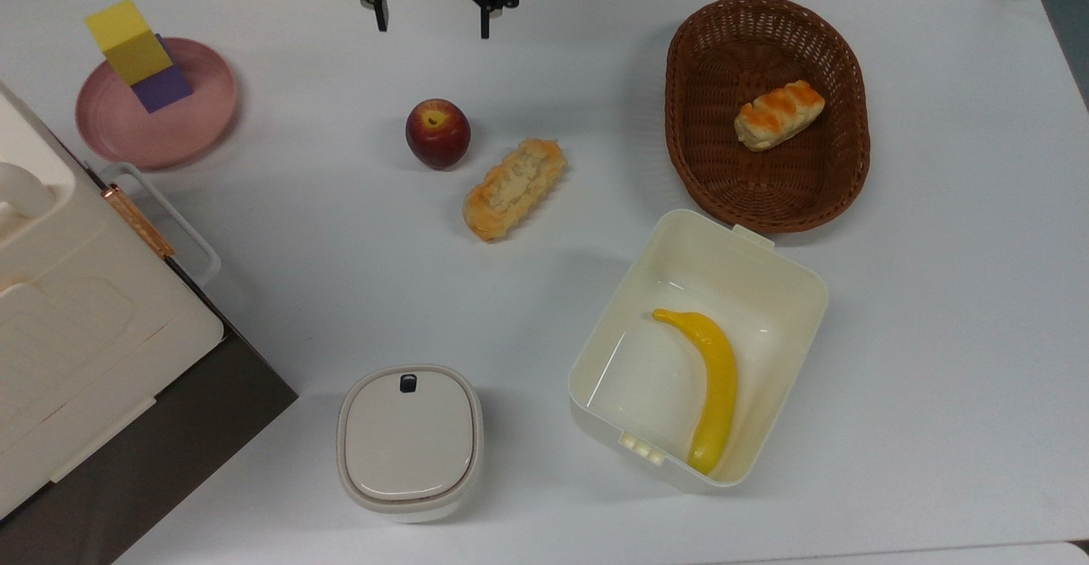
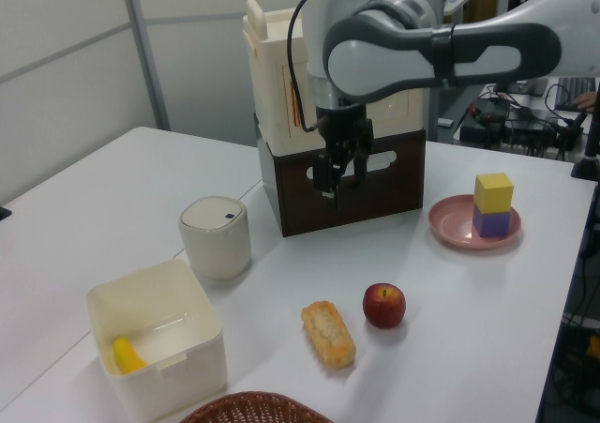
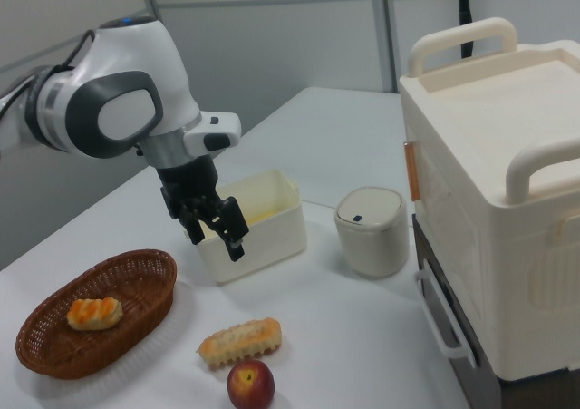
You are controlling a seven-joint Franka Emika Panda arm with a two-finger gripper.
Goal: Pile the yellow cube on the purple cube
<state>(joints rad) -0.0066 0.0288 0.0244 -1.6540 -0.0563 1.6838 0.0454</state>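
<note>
White surface, stack done: the yellow cube [image 1: 126, 40] sits on the purple cube [image 1: 164, 87] in the pink plate [image 1: 204, 127] near a corner, skewed slightly off square, so a knock could topple it. The jaws [image 1: 432, 20] hang apart and empty, well away. One apple [image 1: 437, 133], two pastries, one banana [image 1: 713, 386], one basket [image 1: 849, 156].

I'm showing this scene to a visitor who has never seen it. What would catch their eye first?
Probably the yellow cube stacked on the purple cube on the pink plate, at the left view's right. Next, the gripper hanging open over the table's far edge in the top view, and the banana lying in the cream tub.
</note>
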